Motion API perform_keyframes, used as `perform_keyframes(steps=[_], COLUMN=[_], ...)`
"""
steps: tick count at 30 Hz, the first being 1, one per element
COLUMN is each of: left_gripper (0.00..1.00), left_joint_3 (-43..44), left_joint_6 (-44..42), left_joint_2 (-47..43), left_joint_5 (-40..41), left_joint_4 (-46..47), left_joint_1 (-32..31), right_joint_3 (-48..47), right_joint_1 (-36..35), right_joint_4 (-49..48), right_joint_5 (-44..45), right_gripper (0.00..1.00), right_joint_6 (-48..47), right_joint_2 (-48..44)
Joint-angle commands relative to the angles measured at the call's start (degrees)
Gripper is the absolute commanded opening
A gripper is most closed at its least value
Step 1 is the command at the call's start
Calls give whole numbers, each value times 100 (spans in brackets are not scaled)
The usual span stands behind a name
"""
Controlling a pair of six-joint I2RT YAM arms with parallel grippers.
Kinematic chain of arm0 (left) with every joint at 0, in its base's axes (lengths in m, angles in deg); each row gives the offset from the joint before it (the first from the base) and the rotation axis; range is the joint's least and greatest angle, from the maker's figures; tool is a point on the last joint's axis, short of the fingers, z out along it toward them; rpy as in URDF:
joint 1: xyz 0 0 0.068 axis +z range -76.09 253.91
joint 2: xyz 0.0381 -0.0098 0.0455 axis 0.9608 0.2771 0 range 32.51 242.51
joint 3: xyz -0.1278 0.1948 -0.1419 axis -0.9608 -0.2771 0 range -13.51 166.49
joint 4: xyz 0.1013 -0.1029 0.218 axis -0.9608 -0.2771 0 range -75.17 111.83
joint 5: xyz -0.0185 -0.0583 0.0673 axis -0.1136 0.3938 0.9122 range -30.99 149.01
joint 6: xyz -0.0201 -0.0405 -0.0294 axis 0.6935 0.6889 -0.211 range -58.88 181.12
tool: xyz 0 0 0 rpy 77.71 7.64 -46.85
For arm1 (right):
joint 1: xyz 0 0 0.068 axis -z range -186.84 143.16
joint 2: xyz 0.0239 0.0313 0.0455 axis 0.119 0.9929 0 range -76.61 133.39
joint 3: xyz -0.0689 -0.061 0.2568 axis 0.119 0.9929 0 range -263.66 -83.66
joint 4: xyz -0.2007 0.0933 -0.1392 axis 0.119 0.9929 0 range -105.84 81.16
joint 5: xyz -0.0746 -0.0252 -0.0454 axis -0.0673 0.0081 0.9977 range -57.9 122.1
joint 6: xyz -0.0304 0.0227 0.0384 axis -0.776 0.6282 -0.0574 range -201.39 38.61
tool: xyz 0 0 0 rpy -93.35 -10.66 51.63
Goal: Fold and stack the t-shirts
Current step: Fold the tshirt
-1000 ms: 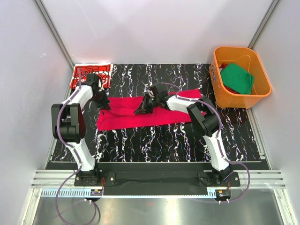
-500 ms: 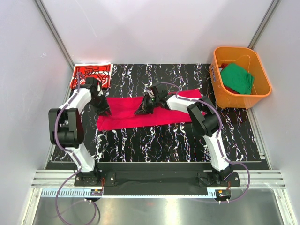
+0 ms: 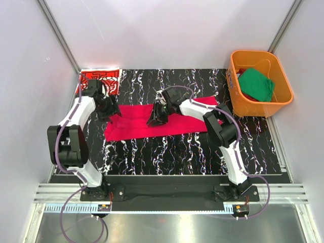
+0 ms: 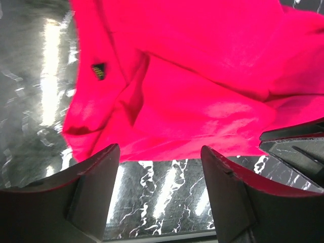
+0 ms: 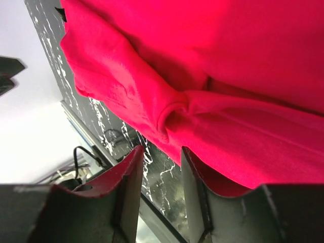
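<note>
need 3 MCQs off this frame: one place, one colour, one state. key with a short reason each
1. Where is the green t-shirt?
A) folded at the far-left corner
B) spread flat between the arms
C) in the orange tub

2. What colour is the spread-out t-shirt?
A) plain crimson-red
B) green
C) white

3. The left gripper is:
A) shut on cloth
B) open, nothing between its fingers
C) out of view

Key:
1. C, the green cloth sits inside the tub's walls.
2. A, the top view shows unbroken red cloth.
3. B, the left wrist view shows bare table between the parted fingers.
</note>
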State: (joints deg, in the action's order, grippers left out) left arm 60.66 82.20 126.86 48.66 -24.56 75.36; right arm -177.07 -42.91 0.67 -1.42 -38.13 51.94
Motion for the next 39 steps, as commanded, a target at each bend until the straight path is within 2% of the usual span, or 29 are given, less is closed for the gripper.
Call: perform_keyframes(steps=[1,2,5,6,9,11,17,22,24,26,30,33,34,35,36,38,39], left_gripper=[66,59,55,54,48,46,47,48,52,58,62,70,72,75,80,82,82], left_joint_3=[-253,-419,-649,-667,-711,-755,-1097,-1115,-1212,-1369,-1633,-1765,-1783,-1792,-1792,-1678,-1617], left_joint_6=[-87,35,264,395,554,616,889,889,907,924,1020,1301,1406,1686,1845,2336,2452], left_joint_2=[119,93,22,153,347,505,787,735,463,-18,-888,-1600,-1734,-1822,-1893,-1920,-1876], left_joint_5=[-704,-984,-1538,-1575,-1400,-989,-556,-100,76,611,1385,2018,2237,2317,2362,2494,2511], left_joint_4=[611,762,1325,1343,1317,1177,1396,1387,1387,1378,1344,1203,1185,1159,1089,1001,948], left_joint_1=[13,4,13,13,13,4,13,13,-40,-119,-715,-1356,-1671,-1805,-1920,-2175,-2245], right_joint_3=[-327,-354,-424,-459,-740,-767,-907,-960,-899,-610,-687,-960,-960,-960,-960,-986,-987], right_joint_1=[30,30,22,13,-48,-75,-128,-41,39,153,303,434,469,496,514,523,531], right_joint_4=[238,238,160,46,19,-253,-913,-562,-343,-377,139,667,756,861,1132,1406,1651], right_joint_5=[178,240,346,224,-31,-277,-744,-481,-340,-15,250,301,380,485,852,1275,1756], right_gripper=[42,41,37,32,22,17,13,13,13,13,25,37,42,53,59,71,74], right_joint_6=[-450,-503,-530,-504,-355,-83,454,43,-265,-572,-1258,-1776,-1926,-2293,-2496,-3205,-3445], right_joint_2=[-111,-137,-216,-208,-41,73,723,1066,1084,857,540,172,48,-83,-311,-514,-663])
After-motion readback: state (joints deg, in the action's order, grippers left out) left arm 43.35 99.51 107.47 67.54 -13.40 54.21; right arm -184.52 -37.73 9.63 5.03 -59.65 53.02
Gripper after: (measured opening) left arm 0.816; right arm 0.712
